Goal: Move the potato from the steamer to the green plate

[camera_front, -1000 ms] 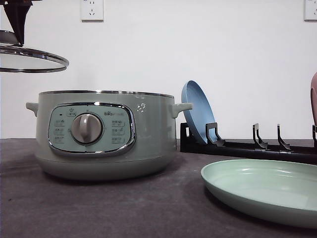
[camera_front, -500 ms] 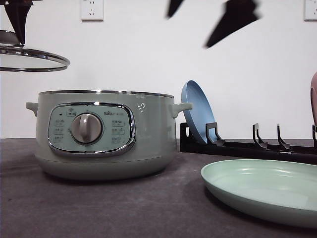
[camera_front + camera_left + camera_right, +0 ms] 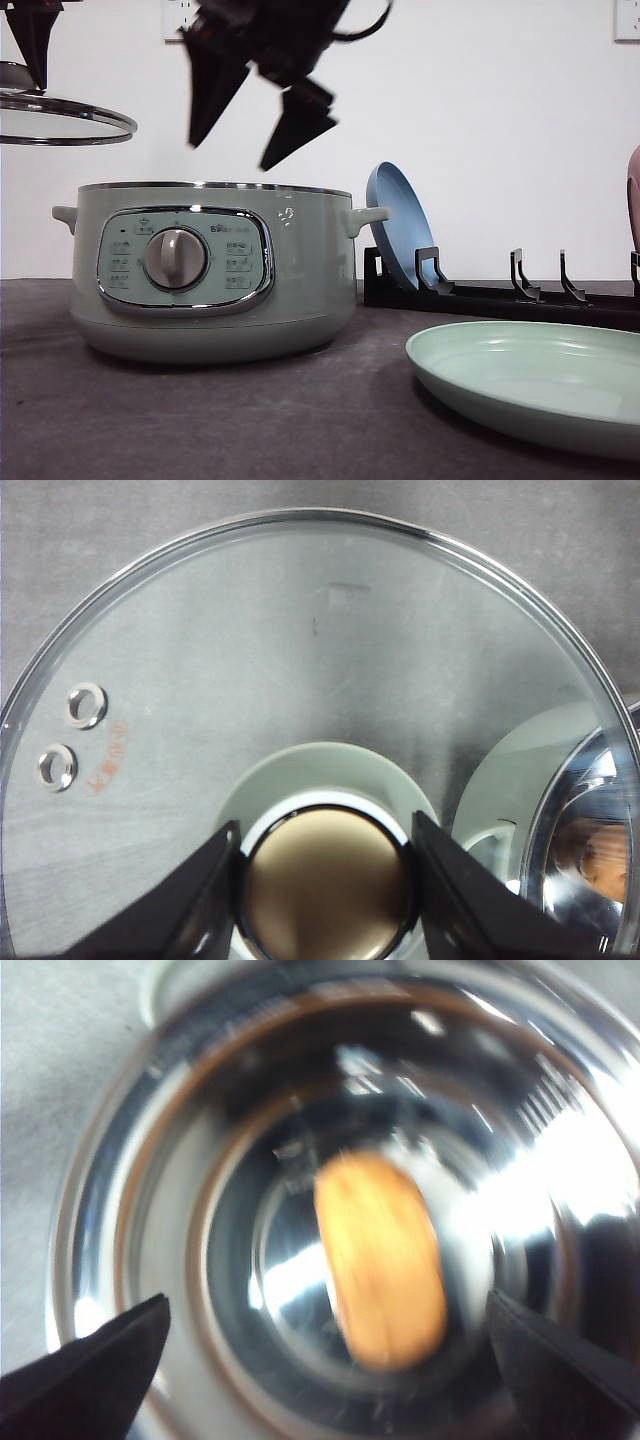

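On the dark grey table (image 3: 200, 420), steamer (image 3: 210, 270) before white wall (image 3: 480, 100).

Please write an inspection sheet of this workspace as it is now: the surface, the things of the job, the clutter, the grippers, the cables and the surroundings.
Surface: dark grey table, matte.
Steamer: lid off, stands left on the table.
Potato: lies in the steamer's shiny inner bowl, blurred.
Green plate: flat on the table, right front, nothing on it.
Glass lid: held in the air, left of the steamer.
Clutter: black plate rack behind, blue plate leaning in it; pinkish-brown plate at the right edge.
Left gripper: shut on the lid's knob.
Right gripper: open, above the steamer.
Cables: one black cable on the right arm.
Surroundings: white wall, wall socket.
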`<action>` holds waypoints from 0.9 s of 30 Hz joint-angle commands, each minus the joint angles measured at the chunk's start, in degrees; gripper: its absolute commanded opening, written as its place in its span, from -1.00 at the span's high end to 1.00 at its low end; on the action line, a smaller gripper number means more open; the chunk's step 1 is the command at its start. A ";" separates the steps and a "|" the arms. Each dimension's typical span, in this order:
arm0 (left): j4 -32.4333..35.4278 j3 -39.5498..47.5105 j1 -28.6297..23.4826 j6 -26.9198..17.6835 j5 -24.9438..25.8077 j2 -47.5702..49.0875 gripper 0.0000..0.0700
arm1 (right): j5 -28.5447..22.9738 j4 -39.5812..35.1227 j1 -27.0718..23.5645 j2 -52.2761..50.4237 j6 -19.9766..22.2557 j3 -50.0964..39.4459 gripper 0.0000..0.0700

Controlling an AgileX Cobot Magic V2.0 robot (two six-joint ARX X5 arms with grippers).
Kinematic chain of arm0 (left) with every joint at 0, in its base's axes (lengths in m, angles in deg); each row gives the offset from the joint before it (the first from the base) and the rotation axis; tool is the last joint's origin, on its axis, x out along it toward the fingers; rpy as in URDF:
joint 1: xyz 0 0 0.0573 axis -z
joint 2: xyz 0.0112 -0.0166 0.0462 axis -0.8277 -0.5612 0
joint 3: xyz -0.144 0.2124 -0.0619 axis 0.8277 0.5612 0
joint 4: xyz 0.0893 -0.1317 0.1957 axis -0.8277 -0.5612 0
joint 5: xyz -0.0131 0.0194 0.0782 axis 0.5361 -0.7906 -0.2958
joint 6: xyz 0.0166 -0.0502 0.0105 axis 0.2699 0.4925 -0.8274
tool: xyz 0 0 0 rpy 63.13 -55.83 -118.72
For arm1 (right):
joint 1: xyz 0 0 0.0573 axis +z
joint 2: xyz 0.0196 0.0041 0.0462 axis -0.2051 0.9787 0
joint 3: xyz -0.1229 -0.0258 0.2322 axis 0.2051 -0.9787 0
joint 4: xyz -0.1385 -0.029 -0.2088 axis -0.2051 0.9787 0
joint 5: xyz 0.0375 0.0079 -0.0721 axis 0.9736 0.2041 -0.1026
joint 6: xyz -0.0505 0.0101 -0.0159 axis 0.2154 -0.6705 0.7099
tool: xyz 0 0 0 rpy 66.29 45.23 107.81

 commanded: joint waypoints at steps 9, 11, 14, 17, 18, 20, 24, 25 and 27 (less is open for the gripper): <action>1.23 -2.69 -0.04 -0.46 0.03 0.46 1.00 | -2.44 -2.81 1.10 6.83 5.42 1.72 -0.83; 1.23 -2.69 -0.04 -0.46 0.03 0.46 1.00 | -2.78 -3.19 1.01 7.63 5.41 1.69 -0.83; 1.26 -2.69 -0.04 -0.46 0.03 0.46 1.00 | -2.96 -4.31 0.78 8.55 5.39 1.69 -0.83; 1.26 -2.69 -0.04 -0.46 0.03 0.46 1.00 | -3.25 -5.60 0.73 9.41 5.37 1.69 -0.83; 1.27 -2.69 -0.04 -0.46 0.03 0.46 1.00 | -3.52 -5.79 0.68 9.79 5.37 1.69 -0.83; 1.28 -2.69 -0.04 -0.46 0.03 0.46 1.00 | -3.61 -5.72 0.56 10.29 5.29 1.69 -0.83; 1.29 -2.69 -0.04 -0.46 0.03 0.46 1.00 | -3.58 -5.66 0.40 11.49 4.93 1.69 -0.83; 1.30 -2.69 -0.04 -0.46 0.03 0.46 1.00 | -3.58 -5.69 0.40 11.73 4.92 1.69 -0.83; 1.30 -2.69 -0.04 -0.46 0.05 0.46 1.00 | -3.58 -5.70 0.40 12.01 4.86 1.69 -0.83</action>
